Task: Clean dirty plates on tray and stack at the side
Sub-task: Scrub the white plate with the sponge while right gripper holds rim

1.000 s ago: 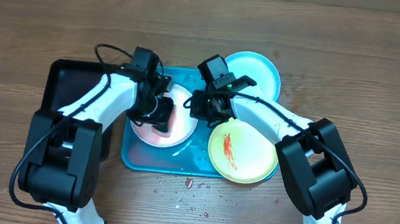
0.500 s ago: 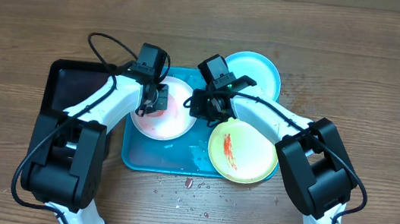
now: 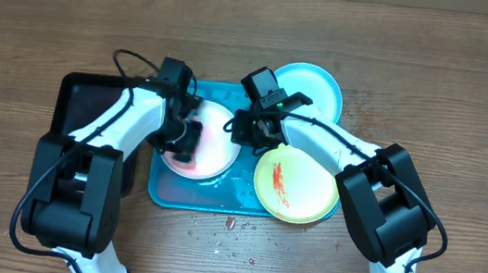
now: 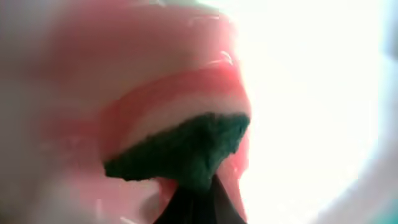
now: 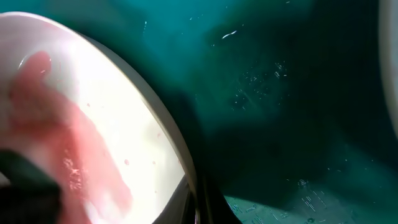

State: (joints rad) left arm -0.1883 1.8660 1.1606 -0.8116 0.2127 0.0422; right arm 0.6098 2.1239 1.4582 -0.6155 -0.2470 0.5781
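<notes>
The tray (image 3: 167,192) is teal-blue. The cream-rimmed plate (image 3: 221,136) has a white centre under a pink-red smear; the yellow-green plate (image 3: 307,193) carries an orange-red streak (thin and slanted); the light blue plate (image 3: 320,88) looks plain. The sponge (image 4: 186,146) is dark green, the smaller tray (image 3: 76,102) black, the table (image 3: 474,90) brown wood grain.

Wooden table (image 3: 474,90) carries teal tray (image 3: 208,197), black tray (image 3: 76,97), crumbs (image 3: 230,221).

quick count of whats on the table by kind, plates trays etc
round shallow plastic plates: 3 (pale pink-rimmed plate, yellow-green plate, light blue plate)
rectangular plastic trays: 2 (large teal-blue tray, smaller black tray)
dark green scrub pad: 1
total: 6
</notes>
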